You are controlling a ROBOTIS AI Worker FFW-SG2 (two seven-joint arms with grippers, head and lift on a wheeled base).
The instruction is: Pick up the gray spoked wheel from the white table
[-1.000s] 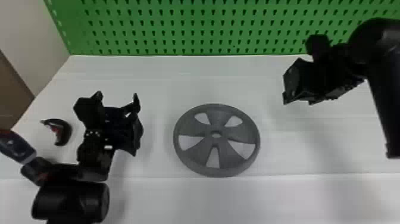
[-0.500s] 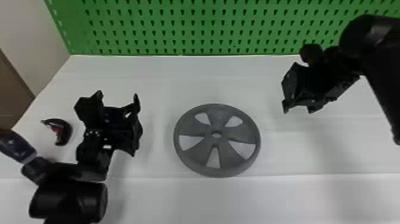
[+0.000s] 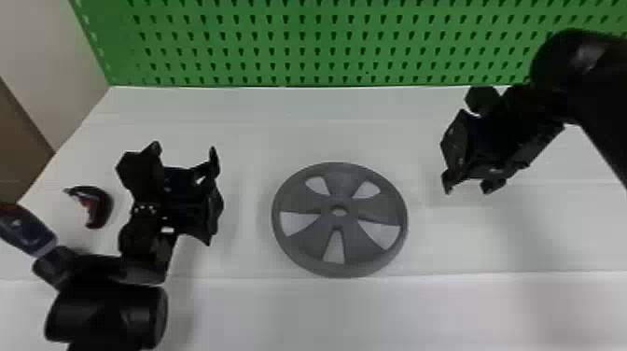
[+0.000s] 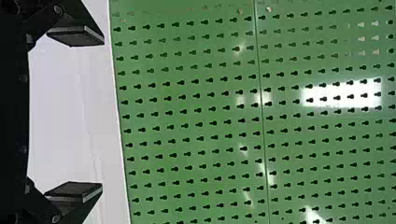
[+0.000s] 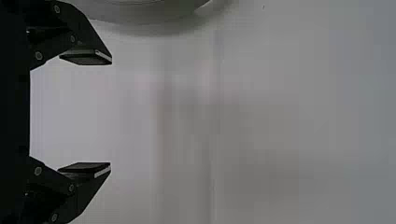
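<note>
Green pegboard (image 3: pixel 303 51) stands behind the white table (image 3: pixel 280 130), where the gray spoked wheel (image 3: pixel 343 179) lies flat. Left of the wheel is the left gripper (image 3: pixel 184 149), right of it the right gripper (image 3: pixel 469 187), both open and holding nothing

The spoked wheel (image 3: pixel 343 252) lies on the table (image 3: pixel 322 126), with the pegboard (image 3: pixel 322 44) behind it. Left of the wheel is the left gripper (image 3: pixel 184 148), and farther left an object (image 3: pixel 101 205); right of the wheel is the right gripper (image 3: pixel 469 187).
</note>
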